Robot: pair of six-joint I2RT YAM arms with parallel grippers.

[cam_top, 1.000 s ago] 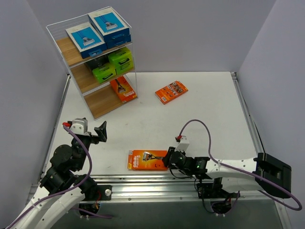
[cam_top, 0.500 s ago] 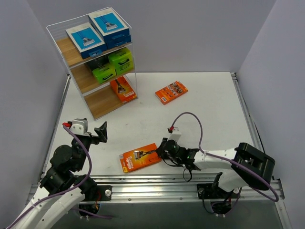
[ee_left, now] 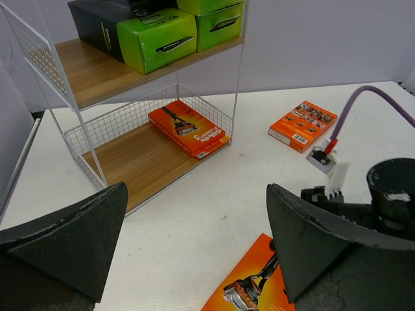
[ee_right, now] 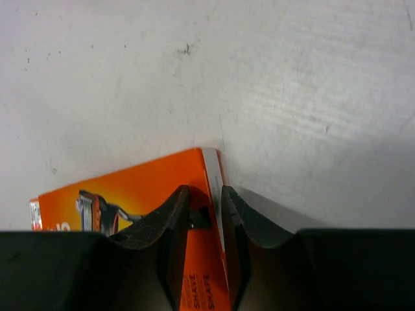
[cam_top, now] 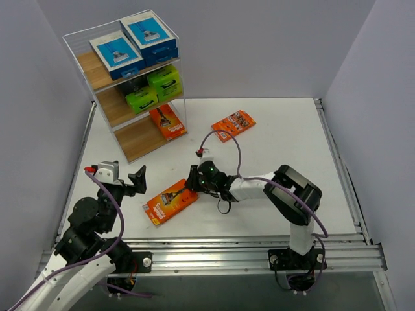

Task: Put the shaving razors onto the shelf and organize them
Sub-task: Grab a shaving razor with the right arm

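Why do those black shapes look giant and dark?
Left wrist view: the fingers of the left gripper sit at the lens, so they loom large; the shelf behind looks sharp. Right wrist view: the right gripper fills the bottom in shadow, pinching the orange pack.

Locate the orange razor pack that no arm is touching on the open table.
Top view: the orange pack lies flat on the far table, right of the shelf, beyond the right end effector.
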